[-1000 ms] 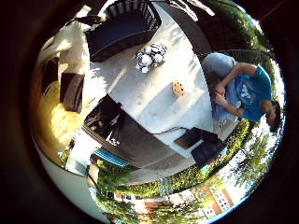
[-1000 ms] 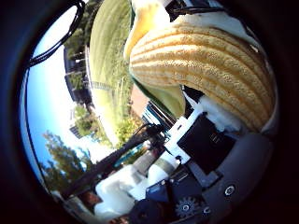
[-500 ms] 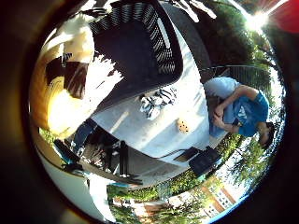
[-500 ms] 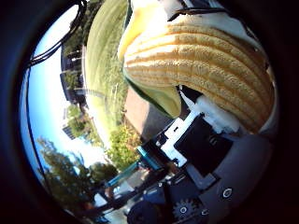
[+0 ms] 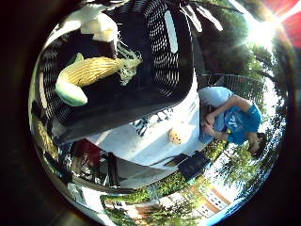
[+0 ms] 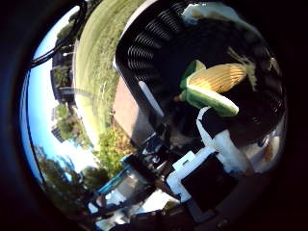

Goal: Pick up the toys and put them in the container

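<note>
The corn toy (image 5: 91, 75) lies inside the basket (image 5: 174, 70), on its dark floor, apart from the robot hand (image 6: 216, 163). The toy is an elongated soft cob with a ribbed yellow body, pale green husk leaves at one end and thin pale tassel threads at the other; its long axis runs flat along the basket floor, husk end toward one wall, tassel end toward the basket's middle. The basket is black, rigid, with slotted lattice walls and a rounded rim. It stands on a white table (image 5: 155, 146) outdoors. Beside the basket on the table lie a black-and-white striped toy (image 5: 149, 123), partly hidden by the basket's wall, and a small round tan toy (image 5: 176, 136) with dark specks. Grass, trees and buildings surround the table. The robot hand, of white and black blocks, holds nothing; one white finger (image 6: 219, 137) reaches loosely toward the basket.
</note>
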`<action>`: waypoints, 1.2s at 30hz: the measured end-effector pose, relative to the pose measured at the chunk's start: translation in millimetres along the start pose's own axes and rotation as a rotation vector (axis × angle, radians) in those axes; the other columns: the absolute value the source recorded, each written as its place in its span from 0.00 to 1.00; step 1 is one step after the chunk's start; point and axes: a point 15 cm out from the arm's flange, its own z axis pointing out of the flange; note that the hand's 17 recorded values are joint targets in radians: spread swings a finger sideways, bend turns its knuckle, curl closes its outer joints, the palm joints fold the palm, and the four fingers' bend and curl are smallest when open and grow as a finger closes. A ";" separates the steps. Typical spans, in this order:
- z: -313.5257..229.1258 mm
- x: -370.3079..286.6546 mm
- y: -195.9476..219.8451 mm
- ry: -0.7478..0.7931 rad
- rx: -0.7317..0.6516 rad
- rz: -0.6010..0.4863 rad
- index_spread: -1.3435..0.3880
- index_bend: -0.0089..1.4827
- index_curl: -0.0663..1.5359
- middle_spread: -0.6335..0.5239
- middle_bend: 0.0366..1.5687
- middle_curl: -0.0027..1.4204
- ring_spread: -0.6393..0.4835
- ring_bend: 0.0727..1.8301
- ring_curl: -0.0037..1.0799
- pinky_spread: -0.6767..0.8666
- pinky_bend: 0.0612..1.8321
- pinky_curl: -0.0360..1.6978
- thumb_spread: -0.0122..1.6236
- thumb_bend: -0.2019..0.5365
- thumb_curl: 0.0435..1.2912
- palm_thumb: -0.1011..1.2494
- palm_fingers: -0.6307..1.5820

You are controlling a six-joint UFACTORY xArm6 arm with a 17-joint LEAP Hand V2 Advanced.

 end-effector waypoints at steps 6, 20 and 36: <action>-41.0 48.2 31.1 0.036 0.024 0.059 0.55 0.17 0.11 0.68 0.06 0.26 0.85 0.21 0.30 0.75 0.32 0.29 0.67 0.23 0.29 0.61 0.23; -88.6 259.3 204.6 0.094 0.086 0.323 0.61 0.12 0.15 0.68 0.08 0.22 0.84 0.18 0.29 0.75 0.27 0.24 0.67 0.23 0.25 0.60 0.28; 73.6 390.9 270.8 0.197 -0.018 0.275 0.61 0.12 0.18 0.61 0.09 0.21 0.80 0.18 0.30 0.73 0.25 0.21 0.67 0.22 0.23 0.57 0.30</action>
